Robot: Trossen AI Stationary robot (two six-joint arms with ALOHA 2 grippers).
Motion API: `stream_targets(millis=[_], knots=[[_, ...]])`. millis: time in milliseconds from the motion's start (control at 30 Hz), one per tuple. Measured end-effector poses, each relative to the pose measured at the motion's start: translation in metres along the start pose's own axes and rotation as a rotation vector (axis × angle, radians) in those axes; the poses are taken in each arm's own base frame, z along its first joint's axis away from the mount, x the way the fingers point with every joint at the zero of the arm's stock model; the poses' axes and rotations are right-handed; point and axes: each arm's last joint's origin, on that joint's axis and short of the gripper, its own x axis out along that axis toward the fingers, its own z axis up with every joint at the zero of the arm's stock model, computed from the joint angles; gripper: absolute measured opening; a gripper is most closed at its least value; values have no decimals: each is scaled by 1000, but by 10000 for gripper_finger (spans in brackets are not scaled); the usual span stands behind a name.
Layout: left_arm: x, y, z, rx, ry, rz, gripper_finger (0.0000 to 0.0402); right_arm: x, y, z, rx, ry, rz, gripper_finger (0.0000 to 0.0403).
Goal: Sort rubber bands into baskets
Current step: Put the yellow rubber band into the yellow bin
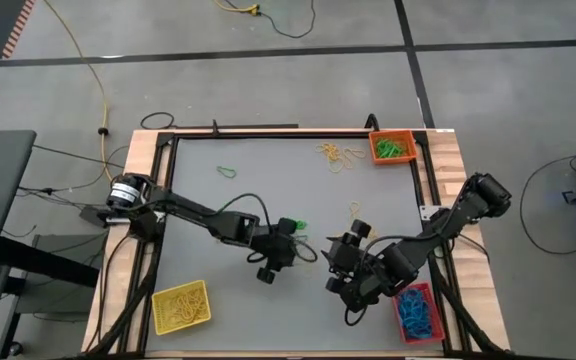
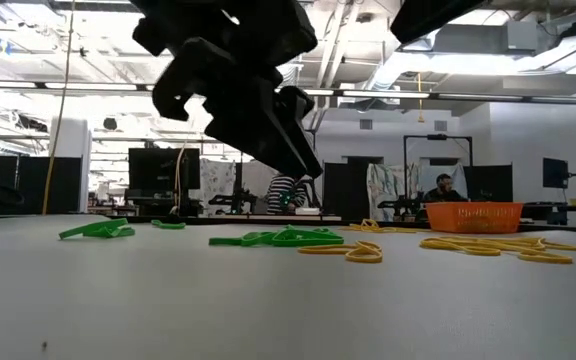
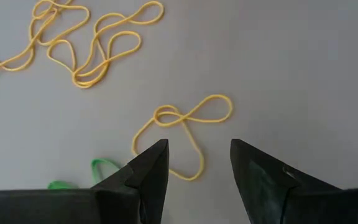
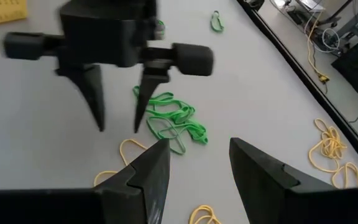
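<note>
Grey mat inside a wooden-edged table. Left gripper sits near mat centre, above a small clump of green rubber bands. Its fingers stand apart with nothing between them; the left wrist view shows bare mat in the gap and a looped yellow band lying just ahead of the tips, with more yellow bands farther off.

Right gripper is just to the right of the left one, near the red basket. Fingers also apart, empty. The right wrist view looks across at the left gripper hanging over the green tangle, tips off the mat.

Baskets: yellow basket at the near left corner of the mat, filled with yellow bands. Orange basket at the far right corner, green bands inside. Red basket at the near right, blue bands inside.

Loose bands on the mat: a yellow cluster just beside the orange basket, one green loop alone toward the far left, a yellow one near the right gripper.

Low view: green bands and yellow bands lie flat on the mat, orange basket behind them, dark gripper body overhead, a person seated in the room beyond.
</note>
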Motion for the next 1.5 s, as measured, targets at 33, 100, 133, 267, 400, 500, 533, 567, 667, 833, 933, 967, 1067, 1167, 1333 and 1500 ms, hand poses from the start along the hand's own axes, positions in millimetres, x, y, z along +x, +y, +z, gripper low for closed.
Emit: stream_targets(millis=[33,100,133,267,400,500,533,567,667,833,933,967,1067,1167,1333,1500], knots=[[0,3,-1,4,-1,1,163,0,0,0,-1,1,1,196],[0,9,-2,10,-8,1,163,-1,0,-1,-9,6,1,196],[-1,13,-3,11,-14,-5,163,-2,0,-2,-14,8,0,196],[-1,23,-6,10,-33,-34,163,-3,1,-3,-24,12,3,196],[13,26,-14,-5,-33,-119,163,-3,1,-3,-16,12,4,196],[29,21,-22,12,-20,-163,163,-3,1,-4,6,23,11,196],[34,19,-24,26,-20,-165,163,-3,1,-4,7,29,16,196],[39,18,-25,37,-21,-167,163,-3,1,-4,10,36,24,196],[50,14,-29,50,-34,-183,163,-4,2,-4,25,43,42,196],[68,14,-34,42,-46,-206,150,-5,3,-6,32,46,42,196],[76,16,-37,24,-29,-201,105,-6,3,-6,50,47,43,196],[76,17,-37,19,-27,-202,81,-6,3,-6,51,48,42,196],[76,20,-37,9,-29,-195,16,-6,3,-6,55,47,44,196],[71,22,-33,1,-38,-168,4,-7,4,-6,62,47,45,196],[58,24,-28,9,-7,-116,0,-7,4,-6,66,47,50,196],[38,28,-18,26,2,-64,0,-8,5,-7,73,49,55,196]])
